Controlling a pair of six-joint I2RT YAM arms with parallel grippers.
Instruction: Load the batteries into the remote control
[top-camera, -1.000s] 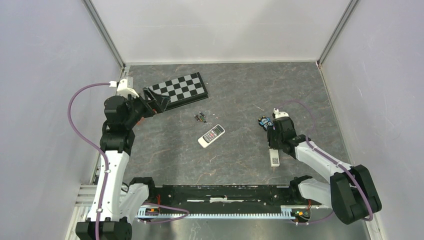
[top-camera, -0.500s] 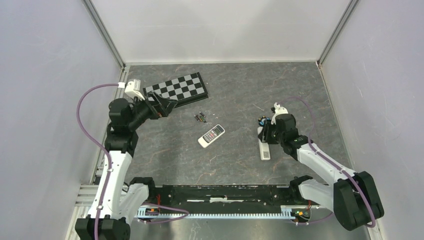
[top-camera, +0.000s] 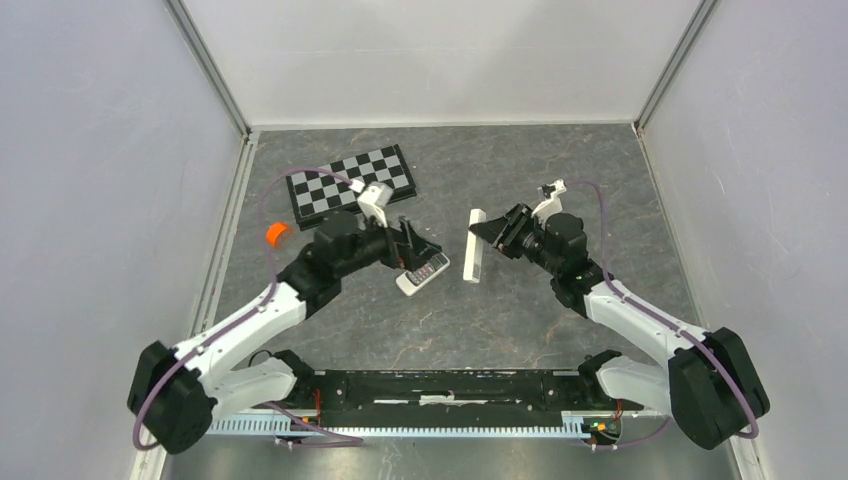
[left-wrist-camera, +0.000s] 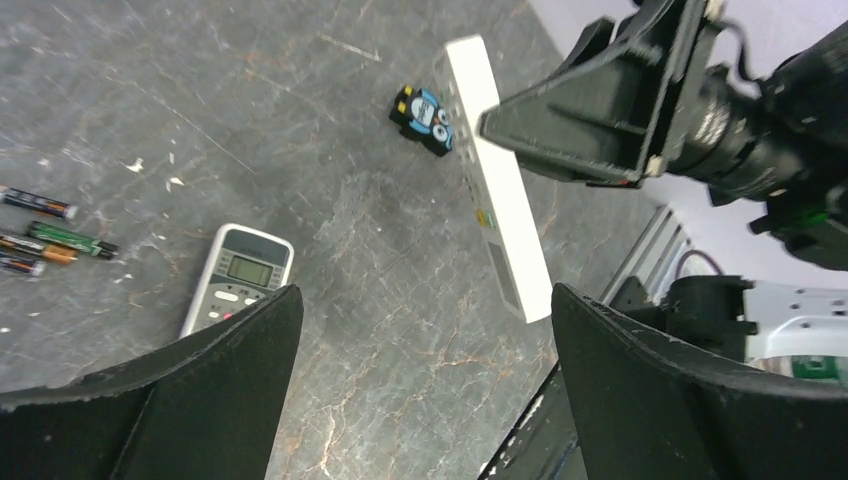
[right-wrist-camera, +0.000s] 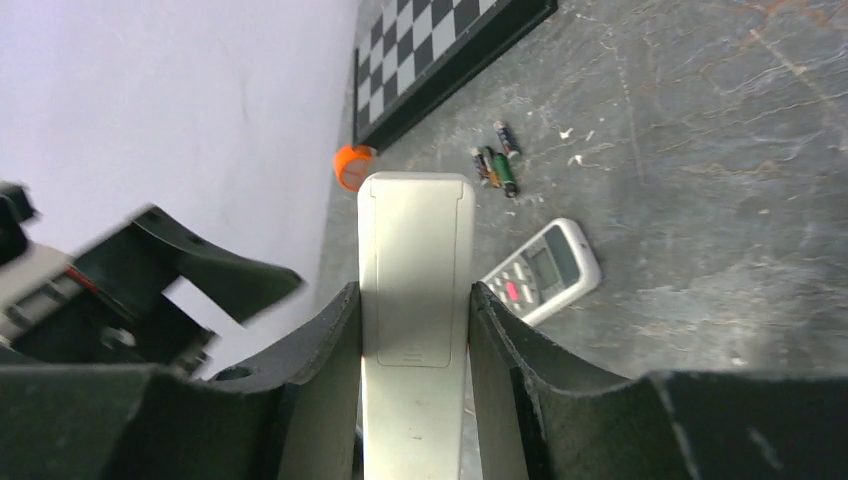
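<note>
My right gripper (top-camera: 492, 230) is shut on the long white remote control (top-camera: 474, 246) and holds it above the table, tilted. In the right wrist view (right-wrist-camera: 415, 292) the remote's back, with the outline of its battery cover (right-wrist-camera: 417, 270), faces the camera. My left gripper (top-camera: 424, 250) is open and empty, hovering over the table's middle, close to the left of the remote (left-wrist-camera: 495, 190). Several small batteries (left-wrist-camera: 45, 235) lie loose on the table, also seen in the right wrist view (right-wrist-camera: 495, 165). The top view hides them under the left gripper.
A shorter grey-white remote with a screen (top-camera: 428, 270) lies under my left gripper. A small black-and-blue gadget (left-wrist-camera: 425, 112) lies beyond the white remote. A chessboard (top-camera: 350, 178) lies at the back left, with an orange object (top-camera: 276, 234) near the left wall.
My right gripper has lifted the white remote off the table and carried it left toward the middle. My left arm has swung from the chessboard to the table's middle, above the batteries.
</note>
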